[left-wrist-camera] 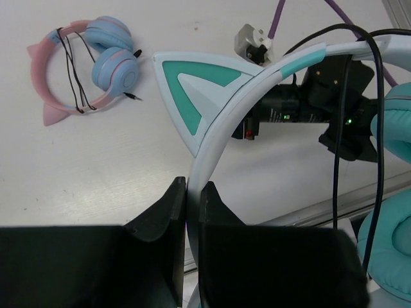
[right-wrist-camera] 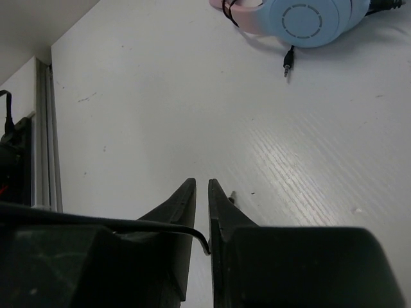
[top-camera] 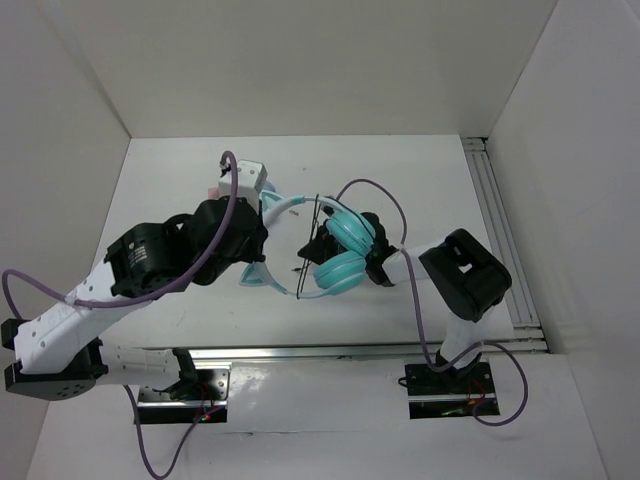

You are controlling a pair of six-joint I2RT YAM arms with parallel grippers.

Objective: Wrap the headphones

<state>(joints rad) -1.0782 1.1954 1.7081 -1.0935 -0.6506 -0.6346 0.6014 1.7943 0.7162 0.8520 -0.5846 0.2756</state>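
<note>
The teal headphones (top-camera: 342,252) are held up over the middle of the table, cups together on the right. My left gripper (top-camera: 262,233) is shut on their pale headband (left-wrist-camera: 221,128), just below a cat ear (left-wrist-camera: 192,90). The thin black cable (top-camera: 303,250) runs in loops across the band and cups, and also shows in the left wrist view (left-wrist-camera: 337,141). My right gripper (top-camera: 313,245) is beneath the cups. In the right wrist view its jaws (right-wrist-camera: 200,184) are nearly closed, with the cable (right-wrist-camera: 160,224) crossing one finger and hooking into the narrow gap.
Pink-banded cat-ear headphones with light blue cups (left-wrist-camera: 83,64), cable wound on them, lie on the table beyond my left gripper, and also show in the right wrist view (right-wrist-camera: 308,19). A metal rail (top-camera: 500,230) runs along the right edge and another (top-camera: 350,352) along the near edge.
</note>
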